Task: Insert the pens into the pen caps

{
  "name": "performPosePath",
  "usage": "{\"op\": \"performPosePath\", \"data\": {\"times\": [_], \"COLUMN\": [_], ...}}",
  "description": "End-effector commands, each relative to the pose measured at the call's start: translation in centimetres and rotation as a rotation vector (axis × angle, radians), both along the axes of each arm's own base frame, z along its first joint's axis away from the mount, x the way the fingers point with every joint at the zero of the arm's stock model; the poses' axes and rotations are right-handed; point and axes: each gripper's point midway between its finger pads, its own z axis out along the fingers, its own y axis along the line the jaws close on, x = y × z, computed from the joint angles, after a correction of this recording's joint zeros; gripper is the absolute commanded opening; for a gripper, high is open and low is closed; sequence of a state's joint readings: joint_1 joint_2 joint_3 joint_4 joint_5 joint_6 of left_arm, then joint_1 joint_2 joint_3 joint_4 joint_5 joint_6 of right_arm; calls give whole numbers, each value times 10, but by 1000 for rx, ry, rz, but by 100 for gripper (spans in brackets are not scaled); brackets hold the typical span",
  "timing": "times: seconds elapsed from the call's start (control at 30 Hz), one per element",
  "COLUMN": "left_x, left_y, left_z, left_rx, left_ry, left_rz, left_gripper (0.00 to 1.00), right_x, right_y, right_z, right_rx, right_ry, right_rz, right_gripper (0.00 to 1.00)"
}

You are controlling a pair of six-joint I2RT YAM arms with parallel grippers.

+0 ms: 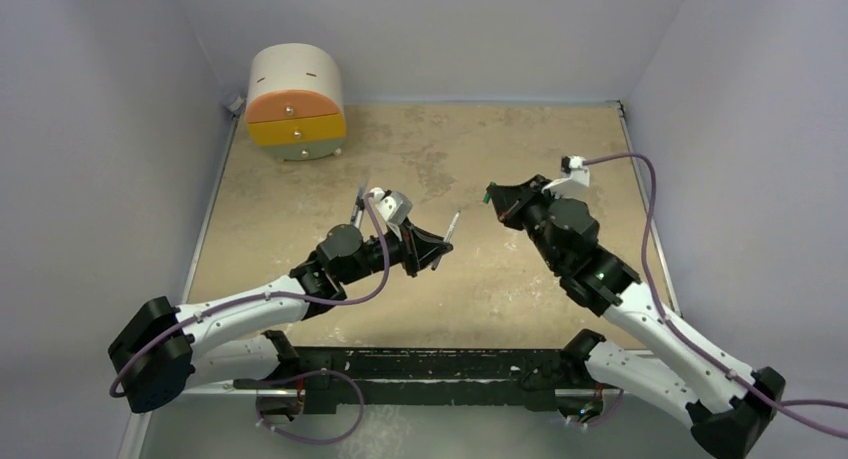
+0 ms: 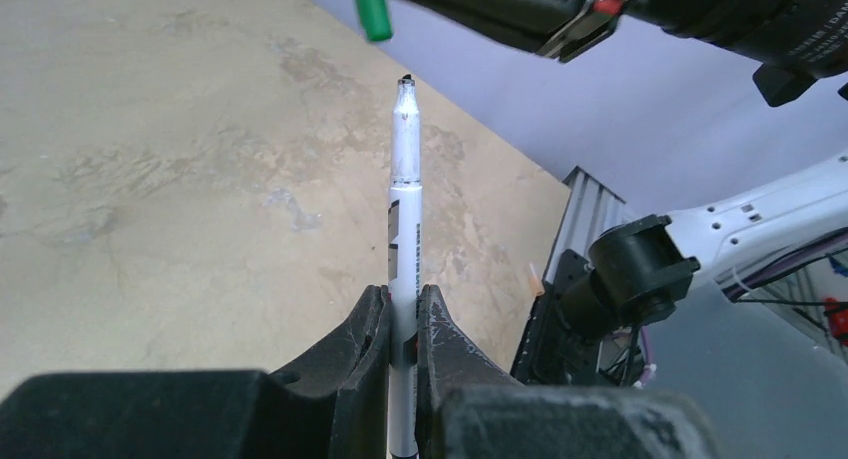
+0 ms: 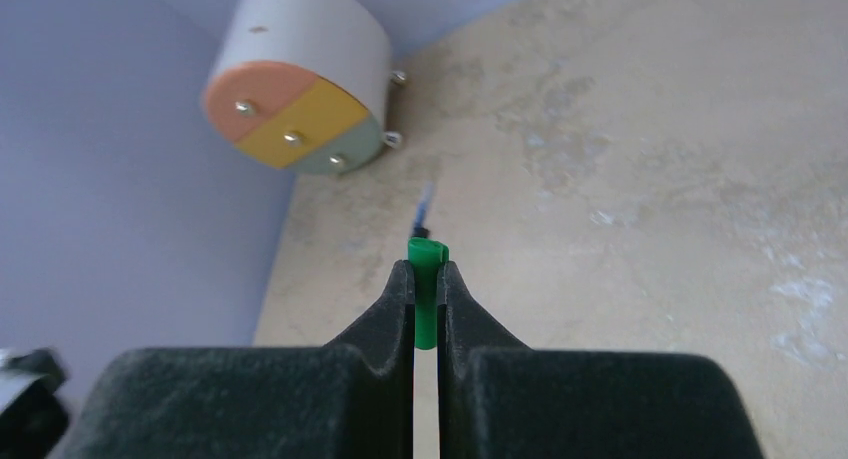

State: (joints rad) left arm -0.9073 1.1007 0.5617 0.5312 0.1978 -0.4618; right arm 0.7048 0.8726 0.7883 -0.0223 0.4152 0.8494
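Counting two pens and one cap: the left gripper (image 2: 403, 304) clamps tight on a white pen (image 2: 405, 209) with dark print and a tapered tip, held in the air. Its tip is near the green cap (image 3: 428, 254), which the right gripper (image 3: 427, 279) pinches tight. The second pen (image 1: 359, 207) lies on the table (image 1: 300, 229).

a small rounded white cabinet (image 1: 295, 99) stands in the far left corner of a mottled tan tabletop (image 1: 420, 169). it has three stacked drawer fronts, orange over yellow over pale green, each with a little silver knob. plain lavender walls (image 1: 90, 129) close in the tabletop on three sides.
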Motion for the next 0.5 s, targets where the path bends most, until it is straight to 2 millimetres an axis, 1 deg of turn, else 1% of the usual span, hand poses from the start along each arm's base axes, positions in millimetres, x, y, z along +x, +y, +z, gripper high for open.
{"op": "performPosePath", "data": {"times": [0.0, 0.07, 0.13, 0.17, 0.27, 0.33, 0.47], "left_x": [-9, -8, -9, -10, -12, -13, -13], "left_y": [-8, -10, -11, -12, -16, -17, -17], "left_z": [36, 39, 45, 46, 50, 51, 55], "left_rx": [-175, -198, -222, -230, -233, -234, -236], "left_ry": [-29, -26, -27, -28, -34, -37, -45], "left_rz": [-51, -53, -60, -67, -83, -93, -95], "left_gripper": [0, 0, 0, 0, 0, 0, 0], "right_x": [-16, -23, -26, -25, -26, -29, -33], "right_y": [3, 7, 8, 9, 19, 26, 30], "right_z": [59, 69, 76, 77, 76, 82, 93], "right_rx": [60, 74, 72, 60, 34, 32, 44], "right_ry": [-229, -284, -327, -338, -340, -376, -428], "right_rz": [106, 156, 173, 176, 231, 274, 308], "right_gripper": [0, 0, 0, 0, 0, 0, 0]}}
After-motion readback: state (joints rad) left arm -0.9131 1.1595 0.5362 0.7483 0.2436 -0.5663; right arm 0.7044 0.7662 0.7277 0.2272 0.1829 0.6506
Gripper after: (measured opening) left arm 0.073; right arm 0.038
